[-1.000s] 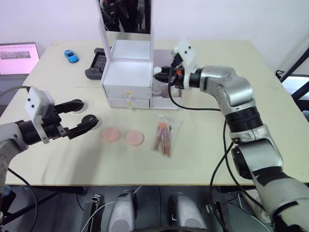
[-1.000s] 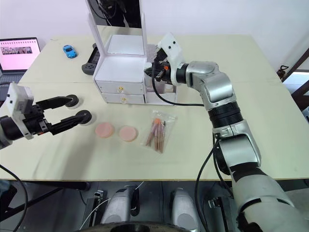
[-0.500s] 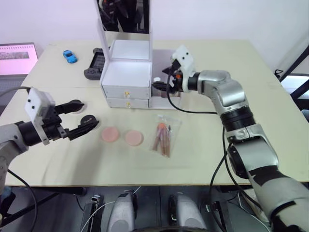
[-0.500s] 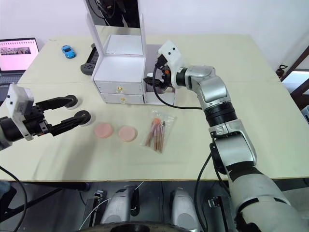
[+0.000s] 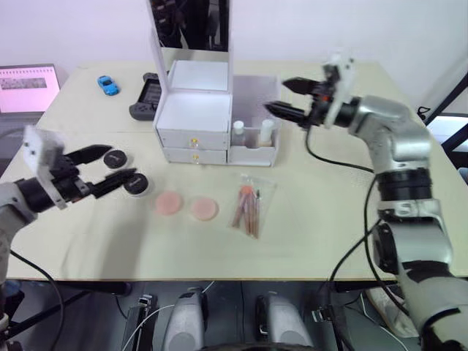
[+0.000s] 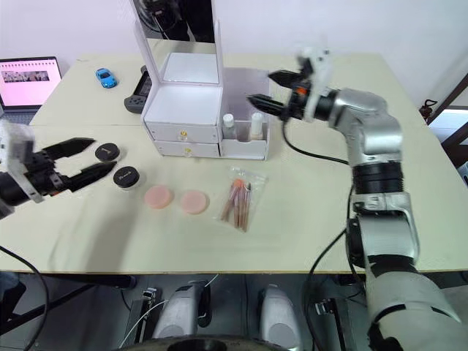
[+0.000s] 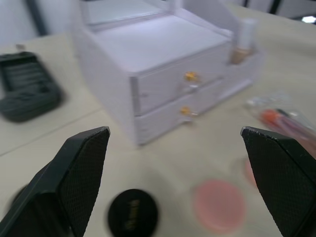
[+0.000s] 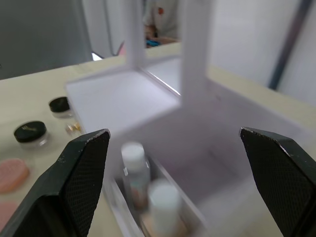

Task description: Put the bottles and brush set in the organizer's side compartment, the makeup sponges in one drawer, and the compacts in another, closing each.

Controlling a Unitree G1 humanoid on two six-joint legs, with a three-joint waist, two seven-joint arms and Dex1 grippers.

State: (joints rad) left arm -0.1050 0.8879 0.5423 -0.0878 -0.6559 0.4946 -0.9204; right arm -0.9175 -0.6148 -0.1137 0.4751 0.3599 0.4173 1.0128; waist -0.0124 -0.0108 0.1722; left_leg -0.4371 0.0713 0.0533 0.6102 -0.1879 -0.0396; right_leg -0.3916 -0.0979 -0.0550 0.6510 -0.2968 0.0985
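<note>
Standing on the pale worktop (image 5: 307, 219), the organizer (image 5: 194, 121) has its mirror (image 5: 190, 22) upright at the back and both gold-knobbed drawers pushed in. Its side compartment (image 5: 254, 146), at 3 o'clock of the drawers, holds two bottles (image 5: 238, 132) upright, side by side. The brush set (image 5: 248, 199), in a clear packet, lies flat on the worktop at 6 o'clock of that compartment, apart from it. The makeup sponges (image 5: 167, 202), two pink pads, lie just beside each other at 9 o'clock of the brush set. The compacts (image 5: 137, 183) sit further toward 9 o'clock, one in front of the other and apart.

The left claw (image 5: 110, 167) hangs low with its fingers spread wide, one compact beside each fingertip; whether they touch cannot be told. The right claw (image 5: 289, 97) is raised at 2 o'clock of the side compartment, fingers wide apart and holding nothing.

At 9 to 10 o'clock of the organizer lie a dark game controller (image 5: 145, 96) and a small blue toy car (image 5: 107, 85), with a laptop screen (image 5: 28, 88) beyond the worktop's edge.
</note>
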